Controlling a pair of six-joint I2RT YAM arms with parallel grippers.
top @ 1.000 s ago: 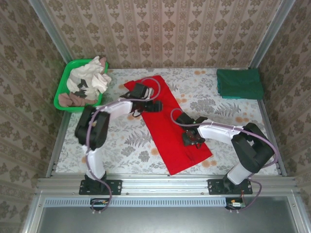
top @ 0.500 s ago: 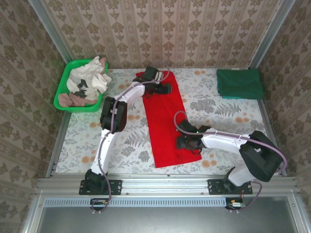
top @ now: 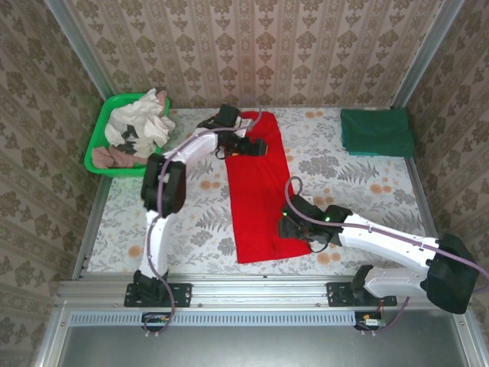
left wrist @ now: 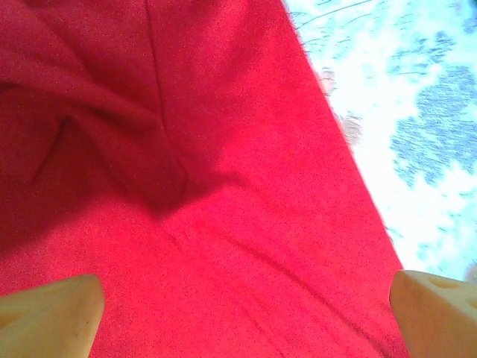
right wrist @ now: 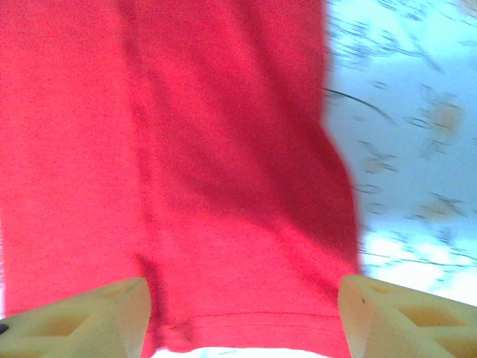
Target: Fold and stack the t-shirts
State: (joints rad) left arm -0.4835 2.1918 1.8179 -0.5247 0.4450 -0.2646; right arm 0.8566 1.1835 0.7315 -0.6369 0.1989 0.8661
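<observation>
The bright red t-shirt [top: 258, 195] lies as a long narrow strip down the middle of the table, plain side up, its picture and lettering hidden. My left gripper [top: 248, 145] sits open over the strip's far end; red cloth [left wrist: 186, 149] spans the space between its spread fingers [left wrist: 52, 313]. At the strip's near right corner, my right gripper [top: 294, 227] is open too, its fingers [right wrist: 402, 317] wide apart above the hem [right wrist: 253, 321]. The dark green t-shirt [top: 377, 131] rests folded at the far right corner.
A green basket [top: 98, 145] with pale and brown clothes [top: 137, 126] stands at the far left. The floral tablecloth [top: 191, 222] is bare left of the strip. Wallpapered walls and metal rails enclose the table.
The red strip has swung from a diagonal to nearly straight up and down. My left gripper moved to its far end, and the right gripper moved nearer along the bottom right edge.
</observation>
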